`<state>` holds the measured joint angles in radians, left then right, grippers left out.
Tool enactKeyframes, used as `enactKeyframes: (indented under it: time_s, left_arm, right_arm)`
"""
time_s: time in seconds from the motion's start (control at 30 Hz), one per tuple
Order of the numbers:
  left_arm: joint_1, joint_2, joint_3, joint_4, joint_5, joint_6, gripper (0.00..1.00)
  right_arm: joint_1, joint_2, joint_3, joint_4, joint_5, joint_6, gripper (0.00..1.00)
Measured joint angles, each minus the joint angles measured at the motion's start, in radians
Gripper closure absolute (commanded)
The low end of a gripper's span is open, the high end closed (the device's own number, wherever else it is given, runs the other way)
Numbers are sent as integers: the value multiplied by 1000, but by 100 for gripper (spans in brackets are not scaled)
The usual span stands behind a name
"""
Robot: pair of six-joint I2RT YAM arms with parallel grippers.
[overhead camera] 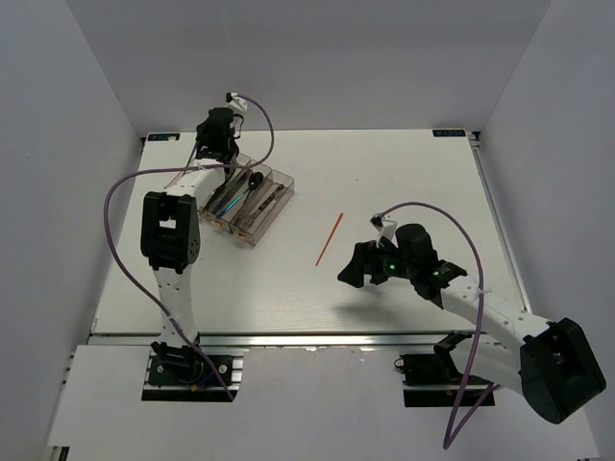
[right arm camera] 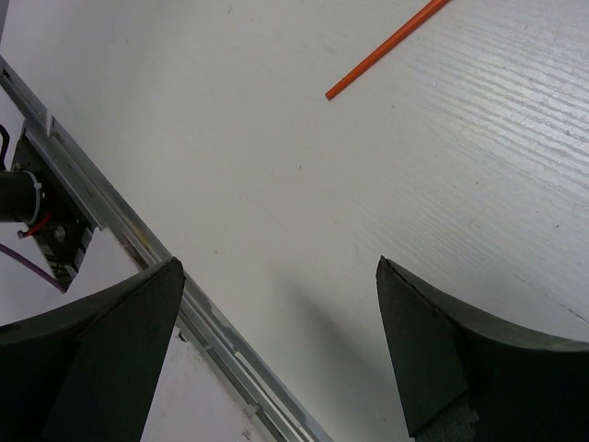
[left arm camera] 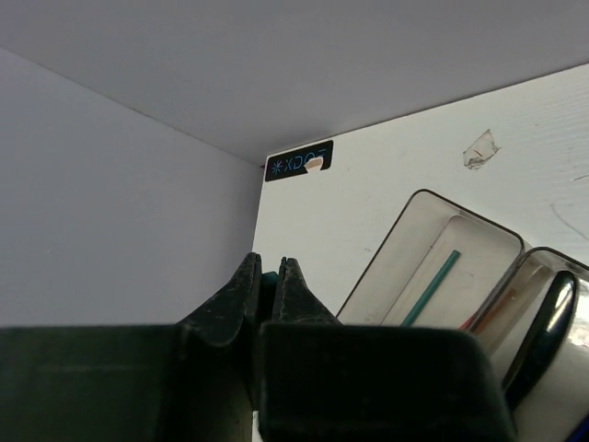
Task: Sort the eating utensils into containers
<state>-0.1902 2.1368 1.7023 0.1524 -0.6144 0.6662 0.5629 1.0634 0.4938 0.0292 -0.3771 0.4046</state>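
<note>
The containers are one clear brown tray (overhead camera: 280,210) at the back left, its rim (left arm camera: 419,193) close in the left wrist view. It holds a dark spoon (overhead camera: 255,180) (left arm camera: 543,331), a bluish knife (overhead camera: 227,201) and a green chopstick (left arm camera: 431,287). My left gripper (overhead camera: 207,154) (left arm camera: 267,262) hovers over the tray's far left end, shut on a thin green chopstick whose teal edge shows between the fingers. An orange chopstick (overhead camera: 330,239) (right arm camera: 386,46) lies alone mid-table. My right gripper (overhead camera: 357,266) (right arm camera: 279,267) stands open just right of and nearer than it, holding nothing.
White walls close the table on the left, back and right. A black label (left arm camera: 299,164) marks the far left corner, with a tape scrap (left arm camera: 480,149) beside it. The metal front rail (right arm camera: 138,239) runs below the right gripper. Purple cables loop over both arms.
</note>
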Motion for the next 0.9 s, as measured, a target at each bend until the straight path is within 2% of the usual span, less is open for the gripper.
enactKeyframes:
  time_s: [0.07,0.27,0.33,0.43,0.57,0.67,0.73,0.8,0.9]
  left_arm:
    - [13,15,0,14,15,-3,86]
    - [31,50,-24,51,46,-39,51]
    - [31,50,-45,60,47,-54,36]
    - [31,44,-69,64,39,-104,21]
    - [31,-21,-103,14,27,-216,15]
    - [31,-136,-111,-64,33,-336,11]
    - [31,-248,-129,-109,65,-434,10]
    - [32,-416,-187,-133,124,-550,2]
    - [31,-687,-319,-140,240,-694,2]
  right_arm:
    - [0,7,0,4,3,-2,11]
    - [0,60,21,12,26,2,11]
    - [5,94,53,1,74,4,11]
    - [30,202,177,-69,221,8,11]
    - [70,376,361,-132,443,56,11]
    - [89,487,455,-176,583,113,11]
    - [100,575,535,-231,651,153,11]
    - [113,682,636,-291,728,205,11]
    - [143,816,771,-373,820,269,11]
